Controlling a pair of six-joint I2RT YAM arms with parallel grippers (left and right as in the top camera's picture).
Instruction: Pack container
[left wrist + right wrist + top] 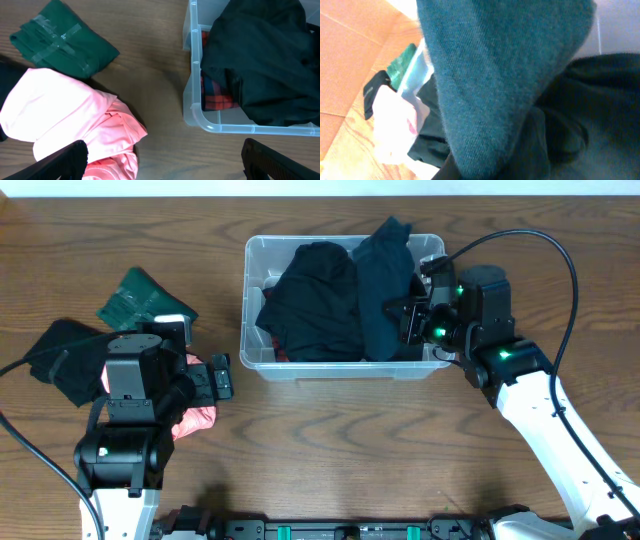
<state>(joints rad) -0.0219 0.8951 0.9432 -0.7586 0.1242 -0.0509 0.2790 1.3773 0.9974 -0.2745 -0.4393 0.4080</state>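
1. Looking from overhead, the bin [330,370] sits mid-table, holding a black garment [315,300] and a teal garment [385,280] whose far end rides up over the far rim, so it seems only half settled. The right gripper [413,312] is at the bin's right wall, against the teal garment. Its fingers are hidden, so I cannot tell if it grips. The left gripper [220,376] hangs over a pink garment [195,420] left of the bin, likely the next item. A green cloth [145,300] and a black cloth [60,360] lie farther left
2. Left wrist: the left gripper [162,152] has its fingers [65,160] spread wide with nothing between them, poised above the pink garment [75,115]. The green cloth [62,42] lies beyond. In the bin [192,112], a plaid piece [217,95] lies under the black garment [265,60]
3. Right wrist: the teal garment [505,75] fills the view, with the black garment [600,100] beside it and no fingers showing
4. No writing can be read in any view, and clothes cover the bin's floor
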